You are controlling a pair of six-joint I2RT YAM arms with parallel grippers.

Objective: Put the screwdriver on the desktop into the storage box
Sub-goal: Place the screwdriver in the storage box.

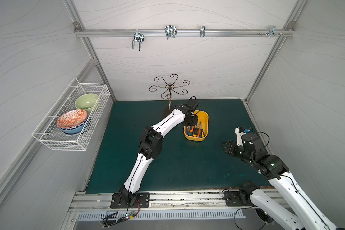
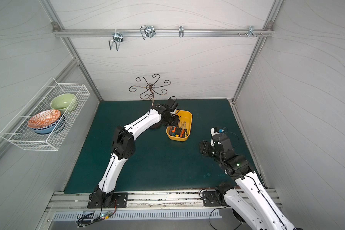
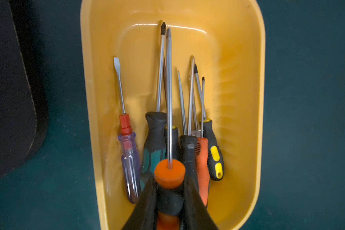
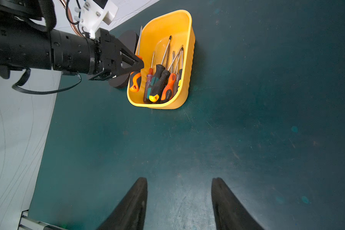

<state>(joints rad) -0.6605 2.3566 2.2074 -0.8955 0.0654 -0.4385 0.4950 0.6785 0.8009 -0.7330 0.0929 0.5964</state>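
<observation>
Left pincer (image 3: 169, 186): mine, at frame centre in both top views, pinching the orange-and-black screwdriver (image 3: 169, 171) by its handle. I hold it over the storage box (image 3: 247, 99), above the other screwdrivers (image 3: 127, 151) lying inside. The box stands on the counter (image 1: 187, 169). Right pincer (image 4: 179, 180): right of centre, spread, above the counter.

Setting: a robot test cell in a lab, not a home. I work inside a booth of aluminium profiles (image 1: 93, 59) and white panel walls (image 1: 187, 65). My arm bases (image 1: 127, 197) are bolted to a slotted rail along the front edge of the teal desktop (image 1: 187, 169), with loose cabling and a bare circuit board (image 1: 130, 214) below. Staged props: hooks (image 1: 170, 31) on a crossbar, a wire basket (image 1: 64, 142) of bowls (image 1: 72, 118), and a mug tree (image 1: 169, 87).
</observation>
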